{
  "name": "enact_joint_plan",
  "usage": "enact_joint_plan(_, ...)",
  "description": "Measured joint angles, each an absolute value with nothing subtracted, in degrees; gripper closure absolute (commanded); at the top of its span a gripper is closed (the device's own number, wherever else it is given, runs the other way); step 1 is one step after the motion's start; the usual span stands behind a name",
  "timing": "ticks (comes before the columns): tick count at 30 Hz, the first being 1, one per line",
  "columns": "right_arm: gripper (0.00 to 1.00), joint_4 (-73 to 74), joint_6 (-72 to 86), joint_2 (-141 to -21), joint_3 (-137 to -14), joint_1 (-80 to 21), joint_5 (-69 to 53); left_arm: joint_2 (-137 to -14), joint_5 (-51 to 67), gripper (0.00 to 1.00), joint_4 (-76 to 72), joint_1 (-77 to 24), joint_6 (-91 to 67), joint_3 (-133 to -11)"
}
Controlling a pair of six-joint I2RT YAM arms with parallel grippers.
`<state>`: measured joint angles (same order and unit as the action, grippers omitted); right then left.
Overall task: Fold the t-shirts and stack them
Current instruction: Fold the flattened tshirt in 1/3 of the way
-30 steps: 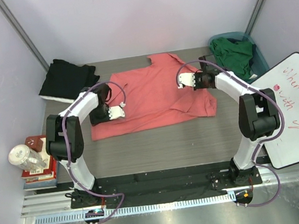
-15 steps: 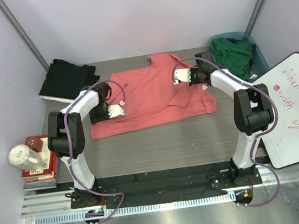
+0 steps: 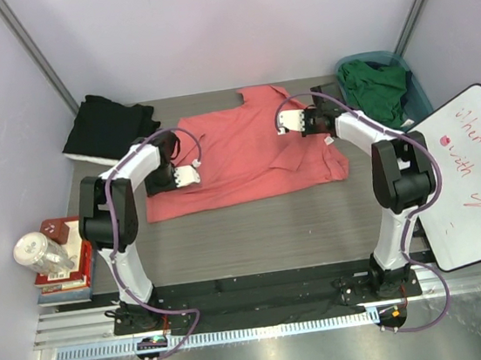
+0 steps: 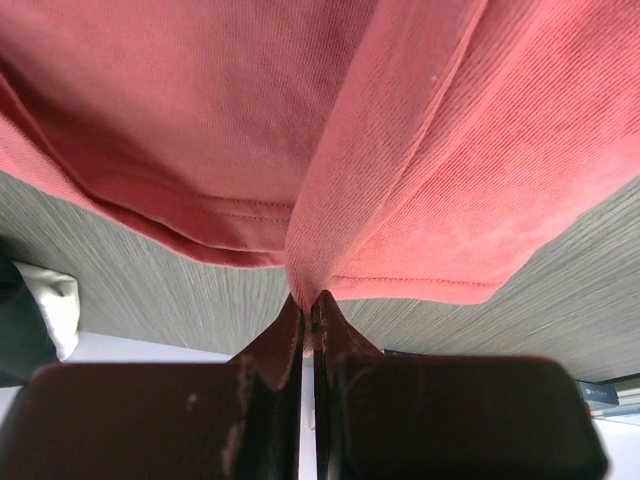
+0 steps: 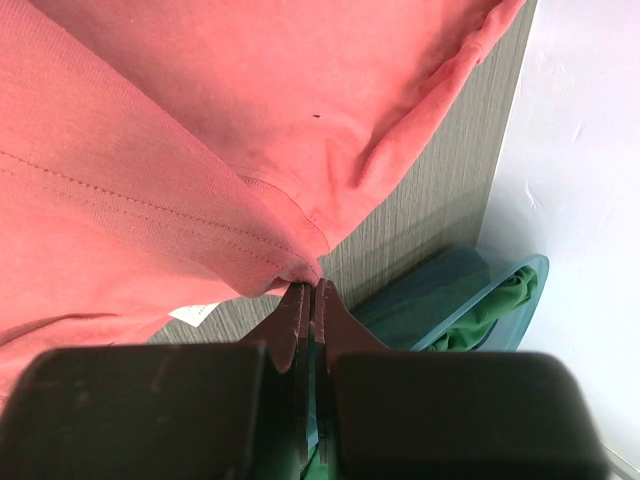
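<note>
The coral-pink cotton short-sleeved t-shirt (image 3: pixel 246 153) lies spread on the grey wood-grain table (image 3: pixel 273 229), a little above the centre of the top view. The left gripper (image 3: pixel 189 176) is at the left part of this shirt, near its lower edge. In the left wrist view its jaws are pressed together on a raised fold of the pink cloth just above the hem, with almost no gap between them. The right gripper (image 3: pixel 287 121) is at the upper right part of the same shirt. In the right wrist view its jaws are also closed tight, and they pinch the stitched edge of the pink cloth. A small white tag (image 5: pixel 195 313) shows under that edge. The black t-shirt (image 3: pixel 107 126) rests at the upper left corner of the table, apart from the pink one. The dark green t-shirt (image 3: pixel 375 84) is crumpled inside the teal plastic basket (image 3: pixel 419 96) at the upper right. A white board with red writing (image 3: pixel 473 178) leans at the right side
</note>
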<state>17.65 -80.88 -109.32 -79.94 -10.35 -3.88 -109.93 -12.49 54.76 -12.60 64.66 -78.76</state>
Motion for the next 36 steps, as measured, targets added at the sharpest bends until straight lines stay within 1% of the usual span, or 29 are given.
enact_joint_plan(2, 0.92, 17.1, -80.9, -109.6, -79.9, -10.5, -3.7, -110.2, -12.6, 0.90, 54.7, -12.6, 64.5, -78.8)
enact_joint_plan(3, 0.71, 16.6, -80.8, -109.8, -79.9, -10.6, -3.5, -110.3, -12.7, 0.71, 54.7, -12.6, 64.4, -78.7)
enact_joint_plan(4, 0.61, 16.1, -80.6, -109.9, -79.9, -10.7, -3.3, -110.4, -12.8, 0.66, 54.7, -12.6, 64.4, -78.8)
enact_joint_plan(5, 0.56, 15.0, -80.3, -110.0, -79.8, -10.9, -2.8, -110.5, -13.1, 0.63, 54.7, -12.6, 64.2, -78.8)
enact_joint_plan(6, 0.45, 13.5, -80.1, -110.0, -79.5, -11.1, -1.9, -110.7, -13.4, 0.57, 54.8, -12.6, 64.1, -78.8)
enact_joint_plan(7, 0.41, 11.8, -79.7, -110.0, -79.2, -11.3, -1.1, -110.7, -13.6, 0.52, 54.8, -12.6, 63.9, -78.8)
enact_joint_plan(8, 0.40, 10.3, -79.2, -110.0, -78.7, -11.4, -0.5, -110.7, -13.8, 0.45, 54.8, -12.5, 63.7, -78.7)
enact_joint_plan(9, 0.39, 8.2, -79.0, -110.0, -78.0, -11.5, 0.1, -110.7, -14.0, 0.44, 54.8, -12.4, 63.5, -78.7)
enact_joint_plan(13, 0.39, 3.3, -78.4, -110.0, -75.0, -11.6, 2.9, -110.6, -14.9, 0.47, 54.2, -11.8, 63.1, -78.4)
enact_joint_plan(17, 0.43, 2.3, -77.1, -109.1, -72.4, -11.4, 4.7, -110.0, -16.2, 0.59, 53.1, -11.2, 62.7, -78.0)
enact_joint_plan(20, 0.43, 7.6, -76.1, -106.7, -72.2, -10.2, 4.6, -108.4, -15.4, 0.57, 53.4, -11.1, 62.3, -78.0)
enact_joint_plan(24, 0.43, 19.5, -74.1, -102.6, -73.8, -7.3, 2.9, -102.3, -12.2, 0.55, 55.4, -11.1, 63.3, -77.1)
enact_joint_plan(25, 0.45, 23.1, -73.1, -101.9, -74.8, -6.3, 2.1, -100.6, -11.4, 0.59, 55.8, -11.1, 63.8, -76.3)
enact_joint_plan(27, 0.48, 27.9, -70.5, -101.6, -76.5, -4.8, 0.8, -97.6, -10.3, 0.75, 56.3, -11.4, 65.3, -74.0)
enact_joint_plan(28, 0.49, 29.7, -69.2, -101.6, -77.1, -4.1, 0.2, -96.7, -10.0, 0.86, 56.6, -11.6, 66.0, -72.7)
enact_joint_plan(29, 0.50, 31.0, -68.0, -101.7, -77.5, -3.6, -0.1, -96.4, -9.8, 0.91, 56.8, -11.7, 66.3, -71.8)
enact_joint_plan(30, 0.50, 32.8, -66.0, -101.9, -77.8, -3.2, -0.8, -96.4, -9.3, 0.98, 57.2, -12.0, 67.0, -71.0)
enact_joint_plan(32, 0.52, 34.5, -64.3, -102.4, -78.0, -2.5, -1.7, -97.5, -8.4, 1.00, 57.8, -12.4, 67.6, -70.4)
enact_joint_plan(35, 0.60, 36.6, -61.5, -104.0, -78.2, -2.5, -3.7, -99.9, -7.3, 1.00, 57.9, -13.3, 68.0, -70.6)
enact_joint_plan(36, 0.78, 37.3, -60.9, -104.5, -78.2, -2.5, -4.4, -100.7, -7.0, 1.00, 57.9, -13.6, 68.1, -70.7)
